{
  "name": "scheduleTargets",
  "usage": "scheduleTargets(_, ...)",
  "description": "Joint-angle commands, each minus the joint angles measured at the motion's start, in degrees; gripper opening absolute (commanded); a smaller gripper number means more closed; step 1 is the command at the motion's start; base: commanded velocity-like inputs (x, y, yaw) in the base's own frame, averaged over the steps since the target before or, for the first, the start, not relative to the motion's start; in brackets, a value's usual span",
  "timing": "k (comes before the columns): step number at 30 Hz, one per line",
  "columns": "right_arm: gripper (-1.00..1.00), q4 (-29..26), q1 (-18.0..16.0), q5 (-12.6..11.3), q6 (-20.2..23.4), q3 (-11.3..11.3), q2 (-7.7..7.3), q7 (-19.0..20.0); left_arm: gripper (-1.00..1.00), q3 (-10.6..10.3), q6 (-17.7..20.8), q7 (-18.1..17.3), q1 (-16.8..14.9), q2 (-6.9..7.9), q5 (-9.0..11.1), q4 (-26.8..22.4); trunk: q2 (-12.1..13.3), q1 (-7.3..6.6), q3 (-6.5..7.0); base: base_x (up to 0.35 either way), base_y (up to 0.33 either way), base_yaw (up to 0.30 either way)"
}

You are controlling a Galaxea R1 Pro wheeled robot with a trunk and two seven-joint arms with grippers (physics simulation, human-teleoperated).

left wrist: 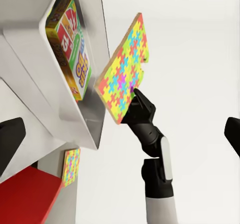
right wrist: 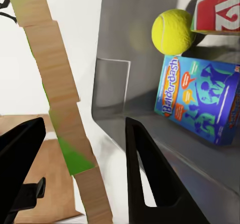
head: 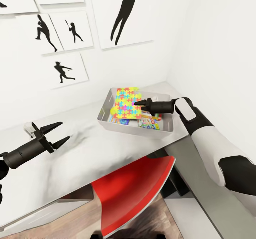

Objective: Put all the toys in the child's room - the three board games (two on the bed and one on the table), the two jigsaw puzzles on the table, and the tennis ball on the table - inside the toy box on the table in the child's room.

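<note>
Right gripper (head: 137, 103) pinches the jigsaw puzzle (head: 127, 103) tilted over the toy box (head: 135, 129); lower it flat inside before releasing; left gripper (head: 65, 133) idles, jaws spread.

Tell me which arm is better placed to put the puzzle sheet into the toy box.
The right. Its gripper already holds the puzzle sheet above the toy box; the left gripper is open, apart from the box.

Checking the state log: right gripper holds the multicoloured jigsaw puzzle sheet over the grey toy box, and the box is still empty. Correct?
Not quite: the light grey toy box is not empty. The right wrist view shows a yellow-green tennis ball and a blue Balderdash game box inside. The rest holds: the right gripper holds the multicoloured jigsaw puzzle sheet over it.
</note>
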Motion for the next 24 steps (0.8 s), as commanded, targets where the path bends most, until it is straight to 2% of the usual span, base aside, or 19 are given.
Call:
scheduleTargets(1, -1.0, 0.0, 0.0, 0.4, 0.0, 0.2, -0.07, 0.6, 1.0, 0.0, 0.2, 0.6, -0.1, -0.01, 0.6, 0.0, -0.1, 0.03, -0.08, 0.0, 0.0, 0.156)
scheduleTargets(16, -1.0, -0.3, 0.0, 0.3, 0.0, -0.3, -1.05, 0.6, 1.0, -0.1, 0.2, 0.5, -0.1, -0.25, 0.6, -0.2, -0.1, 0.03, -0.08, 0.0, 0.0, 0.043)
scheduleTargets(24, -1.0, -0.1, 0.1, 0.3, 0.0, -0.5, -2.42, -1.1, 1.0, 0.0, 0.2, 0.5, -0.1, -0.25, 0.6, -0.1, -0.1, 0.03, -0.08, 0.0, 0.022, 0.004)
